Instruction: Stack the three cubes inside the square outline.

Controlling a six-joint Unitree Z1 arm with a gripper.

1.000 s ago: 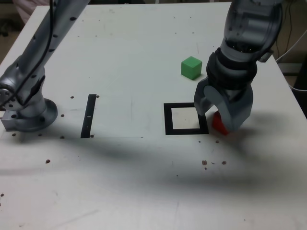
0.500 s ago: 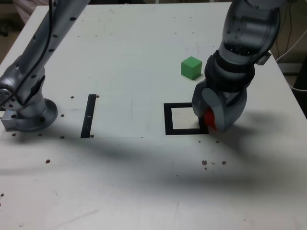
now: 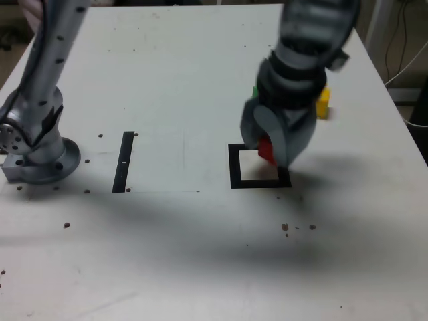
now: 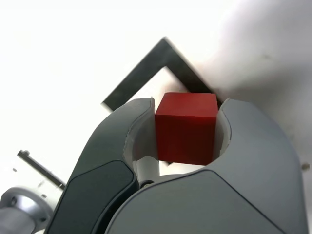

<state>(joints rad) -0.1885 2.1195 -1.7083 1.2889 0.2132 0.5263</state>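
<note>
My gripper (image 3: 269, 151) is shut on the red cube (image 3: 266, 150) and holds it just above the square outline (image 3: 235, 175), a black border with a white centre. In the wrist view the red cube (image 4: 186, 126) sits clamped between both grey fingers (image 4: 131, 131), with a corner of the square outline (image 4: 146, 73) beyond it. The yellow cube (image 3: 323, 104) rests on the table behind the arm, toward the exterior view's right. Only a sliver of the green cube (image 3: 255, 90) peeks out from behind the arm.
A narrow black strip (image 3: 124, 161) lies on the white table to the exterior view's left of the outline. The arm's grey base (image 3: 37, 157) stands at the table's left edge. Small dark specks (image 3: 285, 227) dot the tabletop in front.
The jaws closed on the red cube, lifted it off the table beside the outline and carried it toward the exterior view's left, over the outline. The yellow cube came into view.
</note>
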